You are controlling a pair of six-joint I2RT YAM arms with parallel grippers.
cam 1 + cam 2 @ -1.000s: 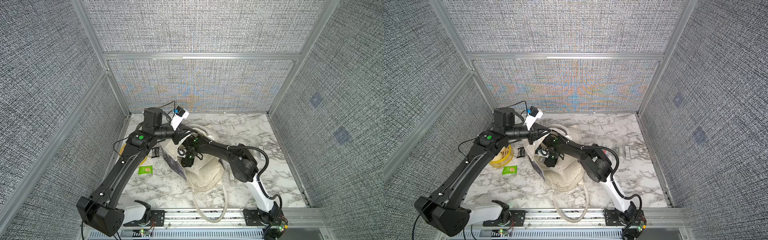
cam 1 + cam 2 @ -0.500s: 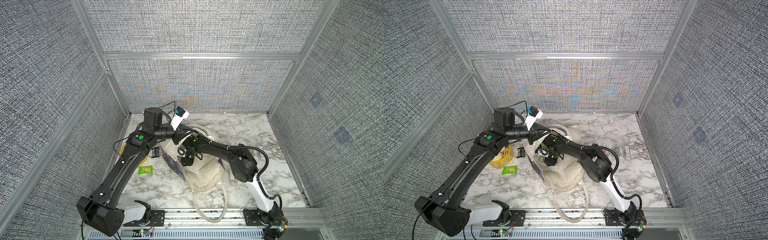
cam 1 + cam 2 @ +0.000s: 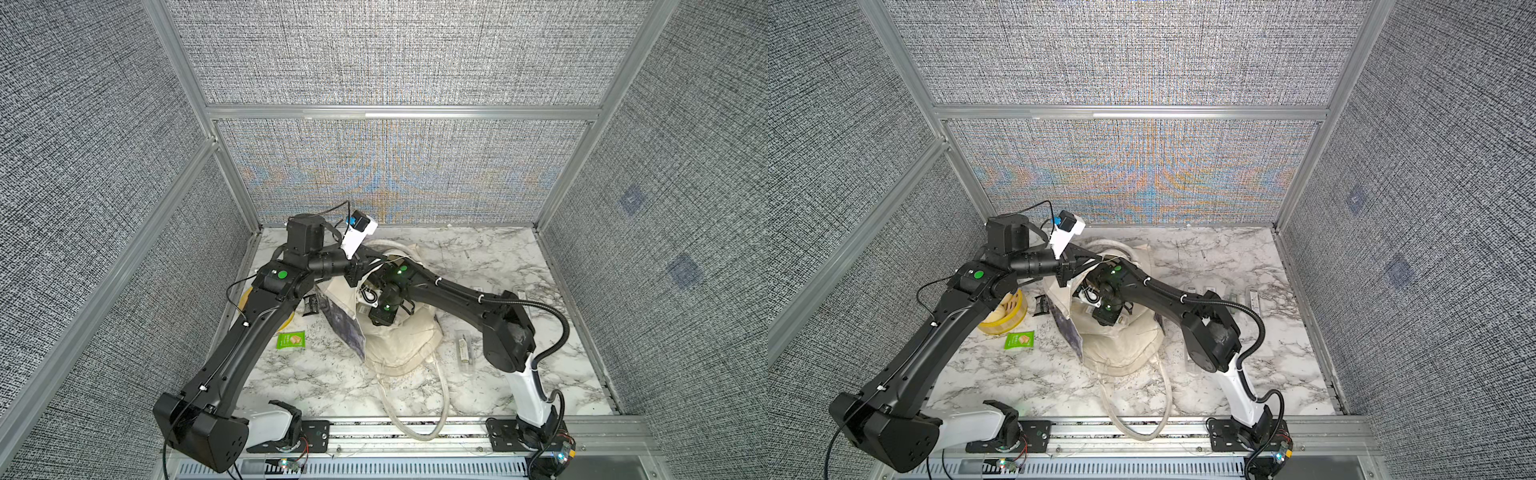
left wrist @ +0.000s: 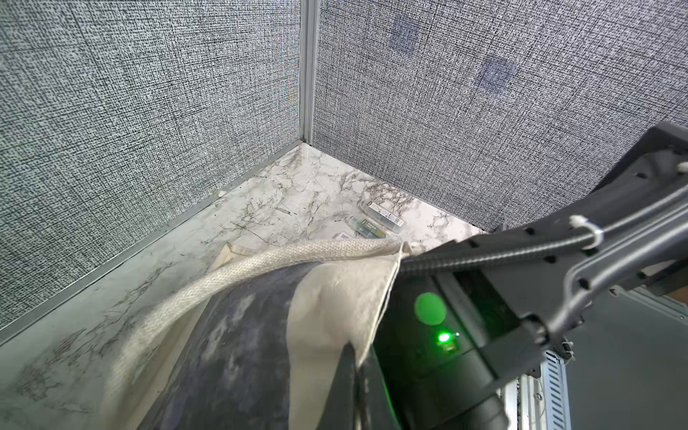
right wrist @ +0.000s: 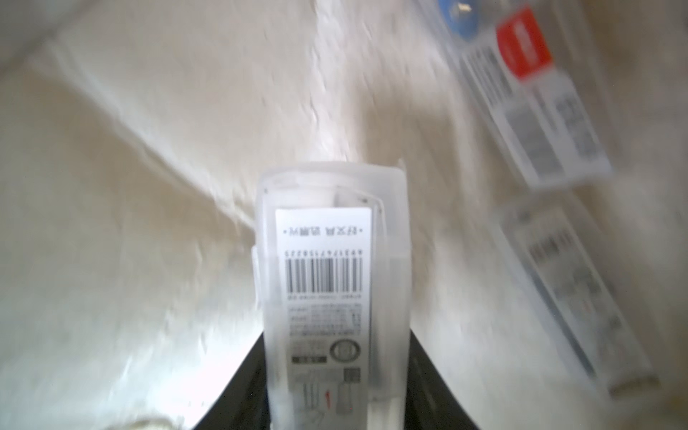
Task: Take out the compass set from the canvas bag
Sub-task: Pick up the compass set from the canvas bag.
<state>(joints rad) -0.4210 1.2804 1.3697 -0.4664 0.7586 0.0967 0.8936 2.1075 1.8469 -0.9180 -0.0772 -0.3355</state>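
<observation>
Left arm pose near-identical to a second ago; right gripper a little higher. The left pincer is closed, pinching the rim of the floppy cream canvas bag with grey-blue printed panel, slumped mid white marble counter. The right pincer, inside the bag, clamps the compass set: clear rigid rectangular plastic case, white barcode label.
</observation>
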